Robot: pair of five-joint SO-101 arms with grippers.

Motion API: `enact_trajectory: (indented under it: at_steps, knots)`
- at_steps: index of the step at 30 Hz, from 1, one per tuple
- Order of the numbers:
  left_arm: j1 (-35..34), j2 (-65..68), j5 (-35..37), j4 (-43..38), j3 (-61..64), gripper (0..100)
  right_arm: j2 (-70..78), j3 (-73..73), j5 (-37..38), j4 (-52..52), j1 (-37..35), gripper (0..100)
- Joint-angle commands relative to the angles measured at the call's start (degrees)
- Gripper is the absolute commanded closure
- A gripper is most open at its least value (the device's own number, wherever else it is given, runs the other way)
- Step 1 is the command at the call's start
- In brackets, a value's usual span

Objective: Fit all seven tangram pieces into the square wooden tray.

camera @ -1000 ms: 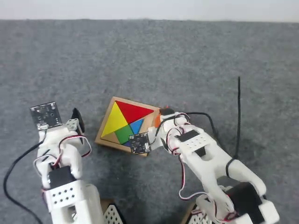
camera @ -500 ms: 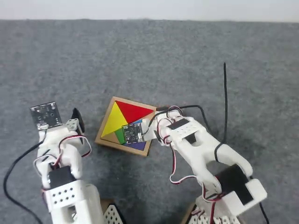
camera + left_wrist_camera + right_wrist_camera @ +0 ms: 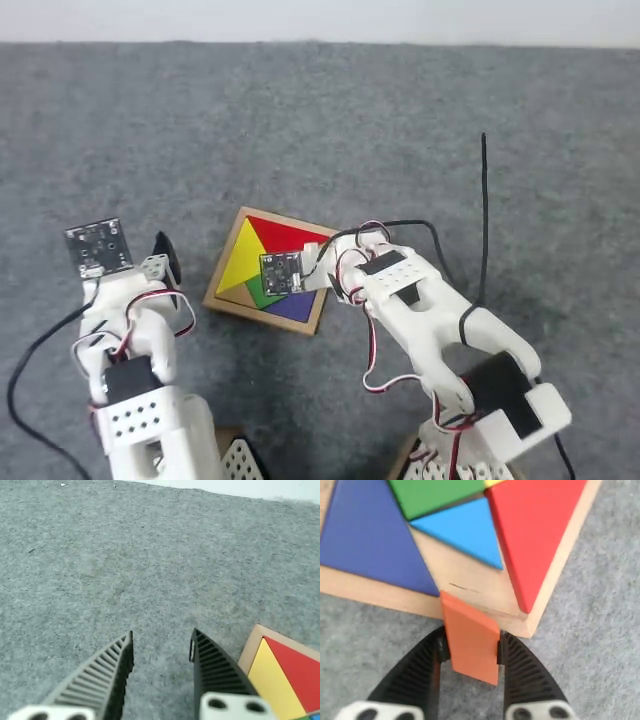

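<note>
The square wooden tray [image 3: 222,296] lies mid-table holding yellow [image 3: 243,262], red [image 3: 288,238], green and purple [image 3: 296,307] pieces. In the right wrist view my right gripper [image 3: 470,652] is shut on an orange piece [image 3: 470,636], whose tip overlaps the tray's rim [image 3: 555,590] beside the purple triangle [image 3: 367,535], blue triangle [image 3: 462,529] and red triangle [image 3: 535,525]; bare tray floor [image 3: 465,580] lies between them. The right arm [image 3: 400,290] hangs over the tray's right side. My left gripper [image 3: 161,647] stands open over bare carpet, left of the tray's corner [image 3: 251,640].
Grey carpet [image 3: 400,130] covers the table on all sides of the tray. A black cable [image 3: 484,220] runs up from the right arm. The left arm's base [image 3: 140,400] stands at the near left edge.
The right arm has stayed at the tray's right side, and its gripper has closed on the orange piece. The left arm has not moved.
</note>
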Motion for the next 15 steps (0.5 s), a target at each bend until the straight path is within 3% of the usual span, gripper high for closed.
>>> enact_trajectory:
  at_steps: [1, 10, 15]
  knots:
    - [-0.5, -0.2, -0.6, -1.4, -0.7, 82, -3.7, -2.1, -1.7, -0.8, 0.2, 99.1]
    - [-0.2, -0.2, -0.6, -1.4, -0.6, 82, -21.7, -0.4, -18.6, -1.2, 0.1, 99.1]
    - [4.1, -0.2, -1.7, -1.1, -0.6, 82, -29.8, -0.6, -42.4, -6.4, -2.8, 99.1]
